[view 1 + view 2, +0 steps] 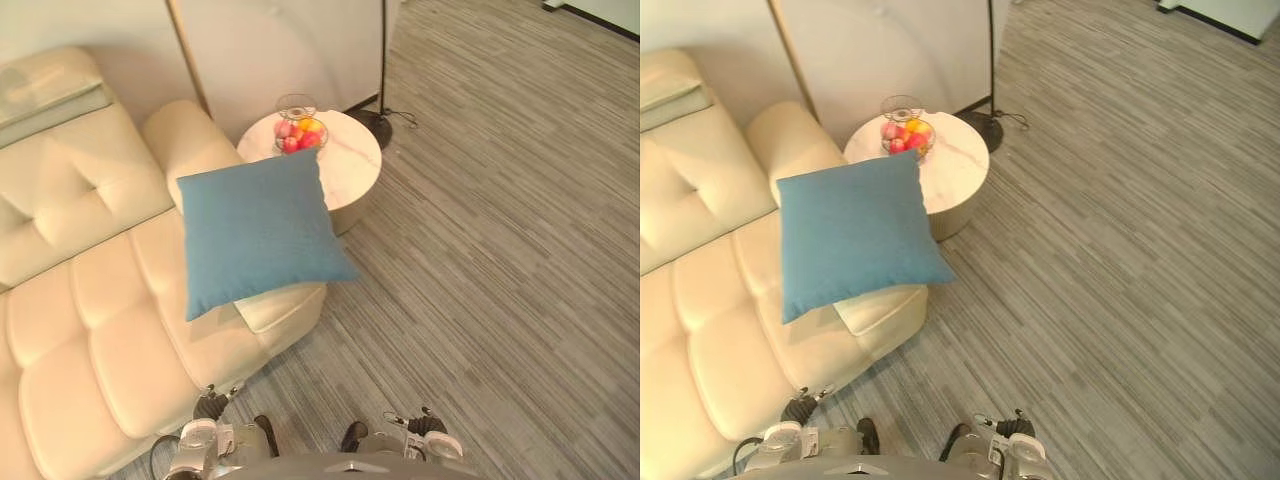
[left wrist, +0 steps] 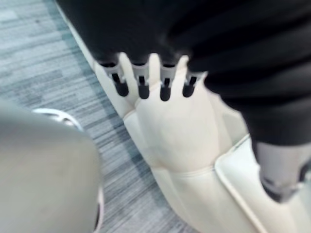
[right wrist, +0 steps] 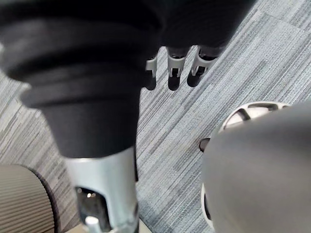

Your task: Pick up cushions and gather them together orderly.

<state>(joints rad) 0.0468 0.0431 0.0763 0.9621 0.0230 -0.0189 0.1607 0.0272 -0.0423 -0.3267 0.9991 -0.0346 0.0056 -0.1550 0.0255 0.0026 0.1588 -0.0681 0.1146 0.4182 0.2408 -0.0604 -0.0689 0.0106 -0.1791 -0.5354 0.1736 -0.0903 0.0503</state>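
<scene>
A square blue cushion (image 1: 258, 228) lies flat on the near end of the cream tufted sofa (image 1: 100, 340), its right corner hanging past the sofa's edge toward the floor. Under its lower edge the front end of the cream armrest (image 1: 278, 306) sticks out. My left hand (image 2: 141, 81) hangs low beside the sofa's front edge, fingers straight and holding nothing. My right hand (image 3: 174, 67) hangs over the striped grey floor, fingers relaxed and empty. Both hands are well short of the cushion.
A round white side table (image 1: 350, 170) stands just beyond the cushion, with a wire bowl of fruit (image 1: 300, 133) on it. A floor lamp's black base (image 1: 377, 124) sits behind the table. Open grey floor (image 1: 500, 280) stretches to the right.
</scene>
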